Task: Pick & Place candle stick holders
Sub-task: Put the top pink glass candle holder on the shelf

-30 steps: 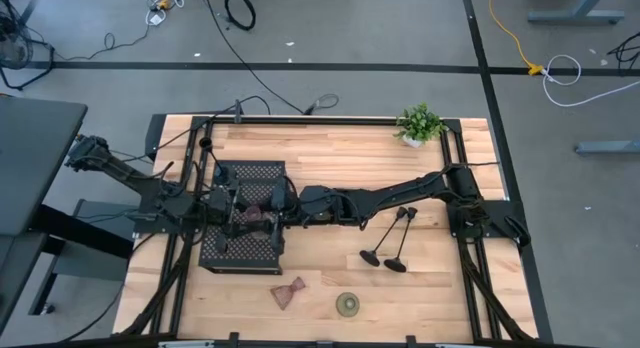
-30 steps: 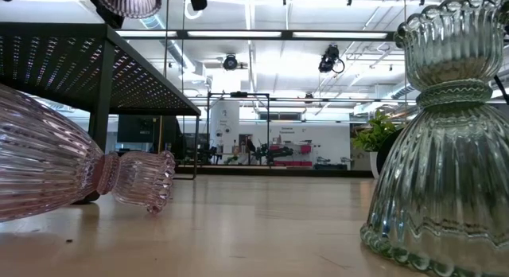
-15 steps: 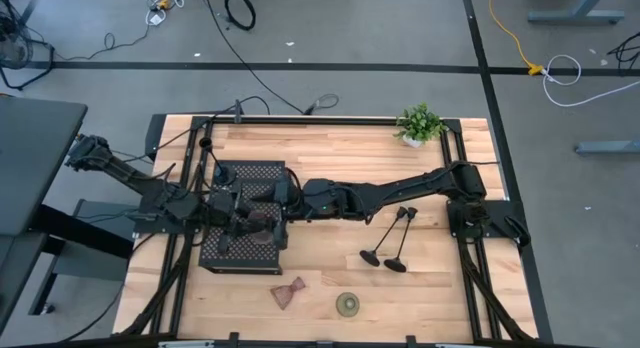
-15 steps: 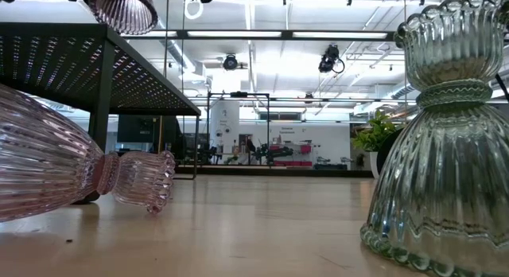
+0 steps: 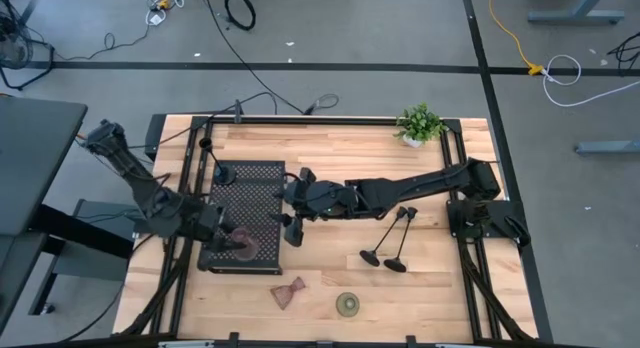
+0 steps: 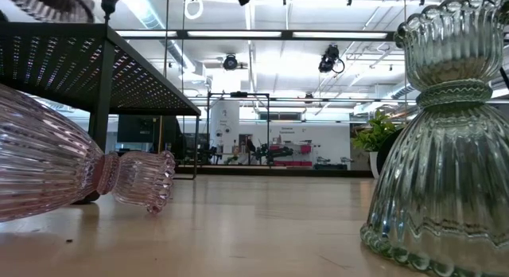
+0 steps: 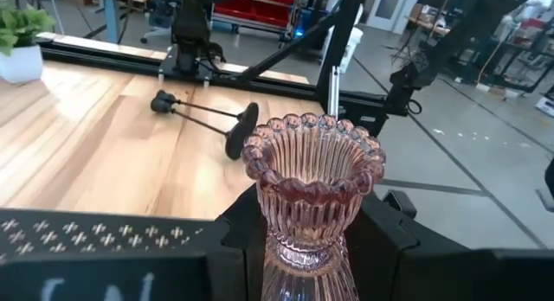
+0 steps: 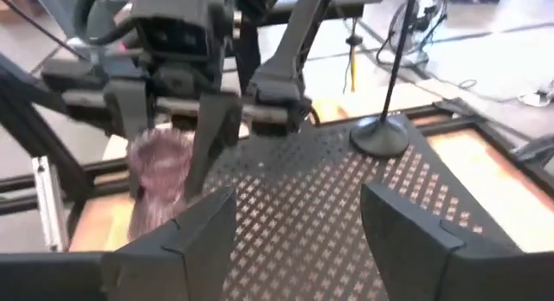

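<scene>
My left gripper point(image 5: 225, 233) is shut on a brownish ribbed glass holder point(image 7: 312, 197) over the near left part of the black perforated tray point(image 5: 255, 188). Whether its base touches the tray, I cannot tell. My right gripper point(image 5: 293, 233) is open and empty at the tray's right edge, facing the holder point(image 8: 160, 176). One tall black stem point(image 5: 222, 174) stands on its round base on the tray's far left. Two more stems point(image 5: 385, 238) lie on the table at the right. A pink holder point(image 5: 288, 293) lies on its side near the front. A green holder point(image 5: 347, 305) stands upright beside it. My left gripper pinches the holder between its two fingers at the narrow waist point(image 7: 307, 258). The fingers come level from the table's left side. The holder stays upright with its fluted cup point(image 7: 313, 158) on top.
A small potted plant point(image 5: 420, 123) stands at the far right. Black frame rails run along the table's edges. Bare wood lies between the tray and the two lying stems. In the low view the pink holder point(image 6: 71, 169) and the green holder point(image 6: 445, 150) are close to the camera.
The two grippers stood together at the holder over the tray's middle. My right gripper has drawn back to the tray's right edge. My left gripper has carried the holder, still upright, toward the tray's near left corner.
</scene>
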Robot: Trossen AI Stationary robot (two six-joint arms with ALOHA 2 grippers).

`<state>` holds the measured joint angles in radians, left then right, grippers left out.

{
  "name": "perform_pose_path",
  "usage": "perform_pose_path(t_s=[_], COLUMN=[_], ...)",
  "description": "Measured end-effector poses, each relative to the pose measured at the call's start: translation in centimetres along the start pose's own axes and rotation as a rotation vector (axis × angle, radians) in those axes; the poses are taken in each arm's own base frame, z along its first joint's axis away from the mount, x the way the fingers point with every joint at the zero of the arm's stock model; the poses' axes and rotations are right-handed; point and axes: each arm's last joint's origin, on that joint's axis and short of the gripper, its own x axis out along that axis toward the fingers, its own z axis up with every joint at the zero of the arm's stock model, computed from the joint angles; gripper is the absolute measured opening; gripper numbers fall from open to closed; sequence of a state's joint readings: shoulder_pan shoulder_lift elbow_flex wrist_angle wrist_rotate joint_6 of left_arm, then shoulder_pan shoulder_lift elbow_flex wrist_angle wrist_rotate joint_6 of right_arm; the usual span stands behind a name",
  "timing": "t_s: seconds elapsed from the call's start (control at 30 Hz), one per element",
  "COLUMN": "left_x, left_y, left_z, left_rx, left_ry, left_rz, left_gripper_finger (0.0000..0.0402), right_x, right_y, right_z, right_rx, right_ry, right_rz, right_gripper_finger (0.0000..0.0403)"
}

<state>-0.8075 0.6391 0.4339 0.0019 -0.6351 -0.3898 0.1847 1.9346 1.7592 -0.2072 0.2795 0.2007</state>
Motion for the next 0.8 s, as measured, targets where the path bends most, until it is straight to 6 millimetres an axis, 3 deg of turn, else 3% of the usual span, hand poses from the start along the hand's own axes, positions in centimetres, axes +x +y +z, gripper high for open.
perform_pose_path(t_s=[0.4,0.8], left_x=[-3.3,-5.6], left_y=[-2.2,-2.2], left_z=[-1.6,-3.4], left_rx=[-0.034,-0.037], left_ry=[0.022,0.008], left_rz=[-0.05,0.029], left_gripper_finger=[0.0119,0.0119], right_x=[-0.2,-0.4], right_y=[0.3,0.7], right_z=[-1.2,-1.5], right_rx=[0.0,0.001], right_ry=[0.112,0.129], right_rz=[-0.014,-0.008], right_gripper_finger=[0.0227,0.0223])
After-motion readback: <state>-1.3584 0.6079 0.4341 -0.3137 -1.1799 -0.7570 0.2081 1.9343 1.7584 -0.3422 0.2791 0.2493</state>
